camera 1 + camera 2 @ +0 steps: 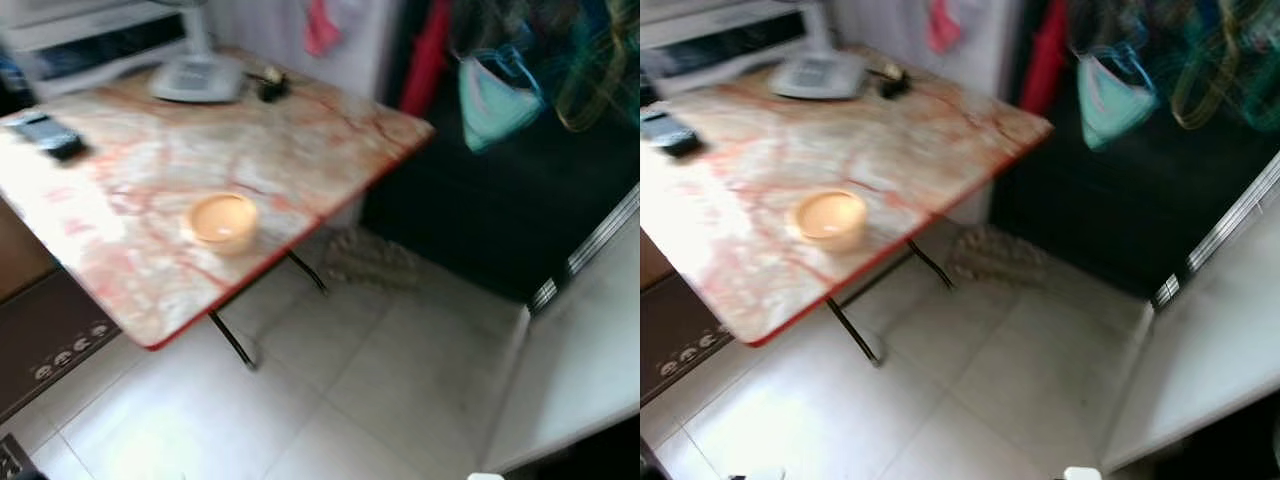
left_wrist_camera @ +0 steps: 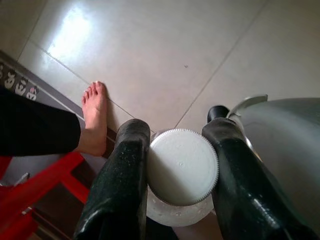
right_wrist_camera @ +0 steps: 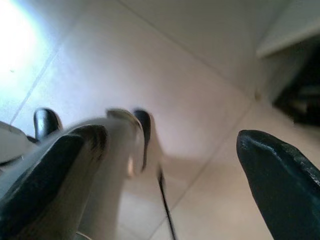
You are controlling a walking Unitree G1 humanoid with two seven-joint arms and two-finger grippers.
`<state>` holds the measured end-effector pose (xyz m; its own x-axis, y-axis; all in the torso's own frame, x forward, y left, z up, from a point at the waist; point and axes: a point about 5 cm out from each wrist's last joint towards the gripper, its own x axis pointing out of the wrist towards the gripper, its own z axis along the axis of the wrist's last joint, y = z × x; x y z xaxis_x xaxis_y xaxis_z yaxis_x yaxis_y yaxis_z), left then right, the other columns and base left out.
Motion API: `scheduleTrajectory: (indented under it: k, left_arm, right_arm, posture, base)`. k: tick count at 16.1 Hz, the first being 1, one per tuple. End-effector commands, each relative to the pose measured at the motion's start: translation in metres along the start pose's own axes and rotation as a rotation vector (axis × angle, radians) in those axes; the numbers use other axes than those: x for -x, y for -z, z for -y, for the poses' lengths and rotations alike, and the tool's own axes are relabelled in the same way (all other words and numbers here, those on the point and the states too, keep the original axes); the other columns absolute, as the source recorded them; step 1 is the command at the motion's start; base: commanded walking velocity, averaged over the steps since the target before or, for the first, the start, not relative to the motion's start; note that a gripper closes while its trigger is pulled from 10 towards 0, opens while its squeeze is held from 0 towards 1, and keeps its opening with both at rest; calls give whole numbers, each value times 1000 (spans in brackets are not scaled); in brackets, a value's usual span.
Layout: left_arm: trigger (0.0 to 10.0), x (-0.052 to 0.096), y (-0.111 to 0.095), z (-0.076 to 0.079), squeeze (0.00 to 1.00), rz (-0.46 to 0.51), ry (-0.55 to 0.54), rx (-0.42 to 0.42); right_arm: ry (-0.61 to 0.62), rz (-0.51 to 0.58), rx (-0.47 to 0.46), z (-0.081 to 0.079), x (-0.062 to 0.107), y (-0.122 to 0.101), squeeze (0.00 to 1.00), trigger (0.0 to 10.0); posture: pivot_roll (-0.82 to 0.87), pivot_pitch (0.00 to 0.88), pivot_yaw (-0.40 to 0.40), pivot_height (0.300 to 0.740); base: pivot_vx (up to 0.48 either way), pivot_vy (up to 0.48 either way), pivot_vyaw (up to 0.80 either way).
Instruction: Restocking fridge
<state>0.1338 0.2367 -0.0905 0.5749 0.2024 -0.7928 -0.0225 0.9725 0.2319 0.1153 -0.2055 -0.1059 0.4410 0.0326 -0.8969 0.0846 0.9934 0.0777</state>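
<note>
In the left wrist view my left gripper [image 2: 176,142] is shut on a white jar with a ribbed round lid [image 2: 182,167], one black finger on each side of the lid, above the tiled floor. My right gripper [image 3: 175,145] hangs over the floor in the right wrist view, open, with nothing between its fingers. Ahead to the right, the eye views show a white panel with a ribbed metal edge [image 1: 585,350], beside a dark opening [image 1: 500,200]. I cannot tell whether it belongs to the fridge.
A marble-patterned folding table with a red rim [image 1: 290,150] stands ahead on the left, bearing an orange bowl [image 1: 223,221], a dark handset [image 1: 45,135] and a white fan base [image 1: 197,78]. A person's bare foot [image 2: 95,117] and red stool legs [image 2: 40,187] are close to my left gripper. Pale floor tiles [image 1: 330,400] lie between table and panel.
</note>
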Motion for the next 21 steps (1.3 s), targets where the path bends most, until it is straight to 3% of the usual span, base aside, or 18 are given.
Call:
scheduleTrajectory:
  k: [1,5,7,14,21]
  left_arm:
    - [10000,1,2,0,0,-10,5,-10]
    - [10000,0,0,-1,0,2,13,-94]
    - [10000,0,1,-1,0,-4,3,-79]
    - [10000,0,0,-11,0,0,-4,-170]
    - [10000,1,1,-17,0,0,10,-189]
  right_arm:
    - [6,-33,-11,1,2,10,0,10000]
    - [1,-38,-6,0,1,10,0,10000]
    - [-2,-39,-2,-1,1,10,0,10000]
    - [-15,-43,-19,-11,0,13,0,10000]
    - [-19,-41,-38,-18,-1,16,0,10000]
  posture:
    - [83,88,-32,740]
    - [82,88,-29,740]
    - [82,79,-28,740]
    - [69,33,13,740]
    - [77,0,31,740]
  base:
    - [0,0,-800]
    - [0,-207,-800]
    - [0,0,-800]
    - [0,-61,-800]
    - [0,-38,-800]
